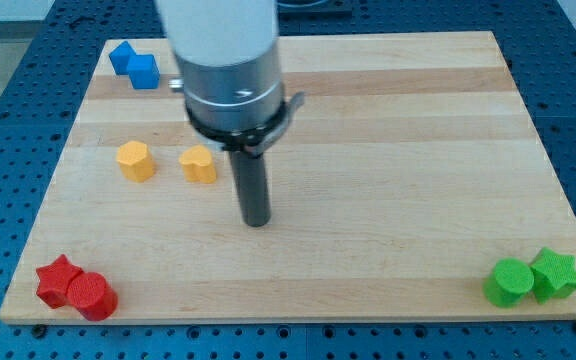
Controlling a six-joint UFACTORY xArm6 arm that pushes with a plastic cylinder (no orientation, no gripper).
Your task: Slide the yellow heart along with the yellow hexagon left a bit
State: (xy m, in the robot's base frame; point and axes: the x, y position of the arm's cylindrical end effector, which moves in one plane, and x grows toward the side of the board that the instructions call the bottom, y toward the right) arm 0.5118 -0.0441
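Observation:
The yellow heart (198, 164) lies on the wooden board (388, 150) in the left half. The yellow hexagon (136, 160) lies a short gap to its left, not touching it. My tip (256, 221) rests on the board to the right of the heart and a little toward the view's bottom, apart from it. The rod hangs from the grey arm head (228, 70) above.
Two blue blocks (134, 65) sit together at the board's top left. A red star (58, 279) and a red cylinder (93, 296) sit at the bottom left corner. A green cylinder (509, 282) and a green star (555, 273) sit at the bottom right.

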